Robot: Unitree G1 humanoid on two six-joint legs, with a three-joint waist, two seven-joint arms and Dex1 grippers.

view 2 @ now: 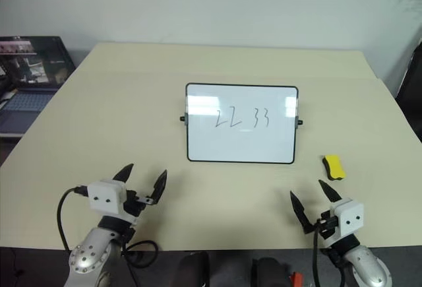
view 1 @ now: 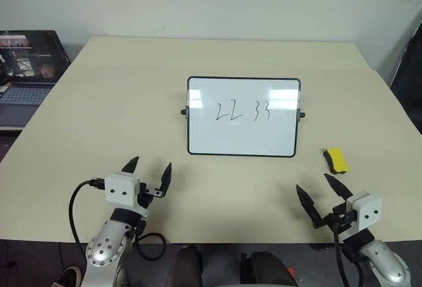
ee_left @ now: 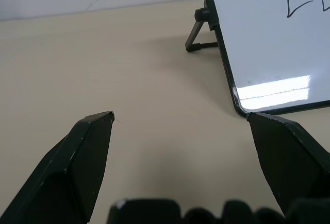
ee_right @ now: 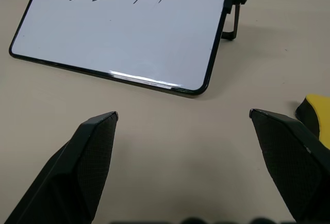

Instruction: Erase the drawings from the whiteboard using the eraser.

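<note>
The whiteboard (view 1: pixel 242 117), black-framed and propped on a small stand, sits at the middle of the table. Its drawings (view 1: pixel 242 111) are thin black marks reading "22 33". The eraser (view 1: pixel 335 159), a small yellow block with a black base, lies on the table right of the board's lower corner. My right gripper (view 1: pixel 317 192) hovers open near the front edge, just short of the eraser. My left gripper (view 1: pixel 150 169) is open too, near the front left, short of the board's lower left corner. Nothing is between either pair of fingers.
The beige table (view 1: pixel 119 115) stretches wide around the board. An open laptop (view 1: pixel 25 69) sits off the table's far left side. A dark object (view 1: pixel 410 79) stands past the right edge.
</note>
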